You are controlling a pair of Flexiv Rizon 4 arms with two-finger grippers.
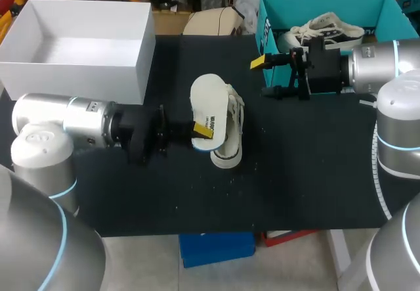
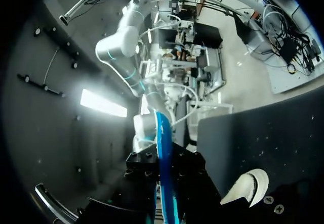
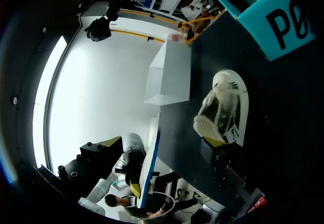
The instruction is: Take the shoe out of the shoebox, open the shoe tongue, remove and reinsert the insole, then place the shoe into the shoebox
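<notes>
White and open on top, a box stood at the far left corner of the black counter. Just in front of it my left arm came in from the left and reached out well above the counter toward the middle. My left gripper held the insole by its near end, above the shoe. It was clamped on the insole, and my left wrist view caught only a curved white bit of the shoe close beside the gripper. The shoe itself was out on the counter near the middle, apart from the shoebox. It stood upright on its sole, with the broad white oval insole above it to the left and its laces to the right. Farther right, my right gripper hung just beside the front left corner of the teal shoebox, its two fingers spread wide with nothing between them. The shoebox stood at the far right of the counter, open on top, with a second shoe lying inside it. My right arm came in from the right, across the front of the shoebox.
</notes>
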